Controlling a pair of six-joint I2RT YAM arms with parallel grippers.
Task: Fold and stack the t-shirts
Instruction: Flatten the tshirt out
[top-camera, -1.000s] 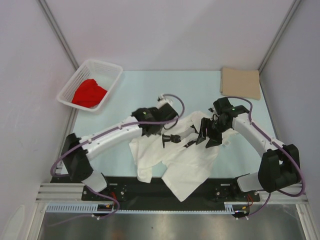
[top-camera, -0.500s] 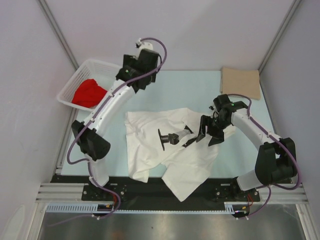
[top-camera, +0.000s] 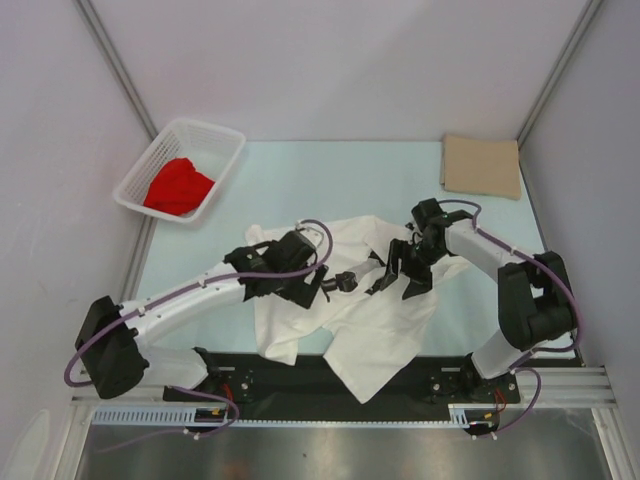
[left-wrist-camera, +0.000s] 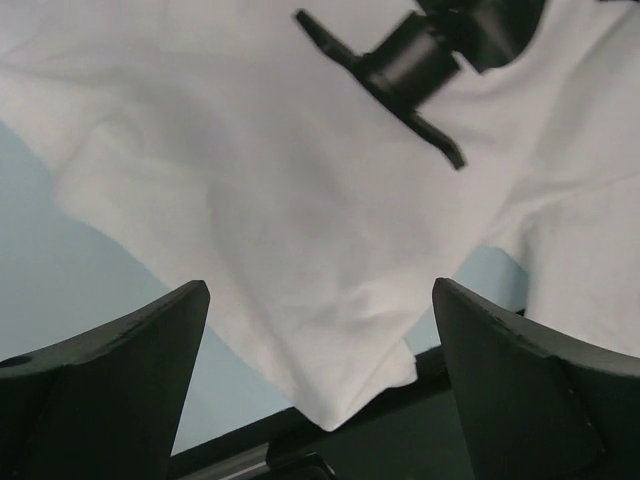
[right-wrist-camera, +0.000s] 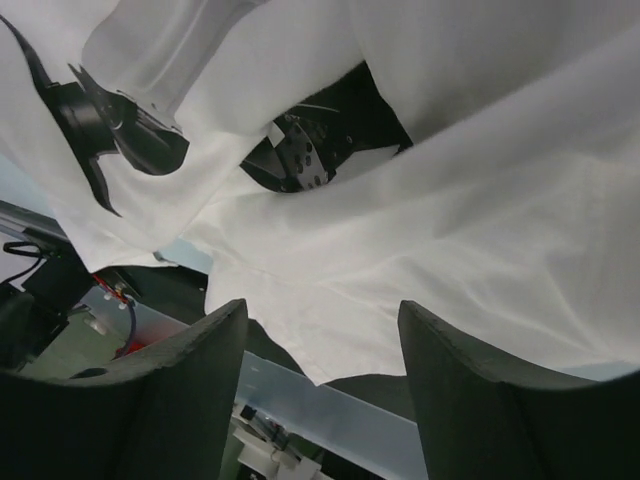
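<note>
table (top-camera: 300, 170): pale blue-green top, only taken in whole from the top external view; just slivers are caught by the wrist cams.
white t-shirt (top-camera: 370, 320): spread out rumpled at the table's near middle, between the two arms. Its lower hem is seen draped over the near edge onto the black base strip, which shows best in the left wrist view (left-wrist-camera: 250, 200).
black print (left-wrist-camera: 400, 70): tiny from above, sharp up close. In the right wrist view part of it is tucked inside a fold of the cloth (right-wrist-camera: 480, 230).
basket (top-camera: 210, 128): far left corner, top view only.
tan t-shirt (top-camera: 482, 166): laid flat at the far right corner, top view only.
red t-shirt (top-camera: 178, 187): bunched inside the basket.
left gripper (left-wrist-camera: 318, 290): fingers spread wide over the white cloth, gripping none of it.
right gripper (right-wrist-camera: 318, 310): also held wide apart above the shirt.
</note>
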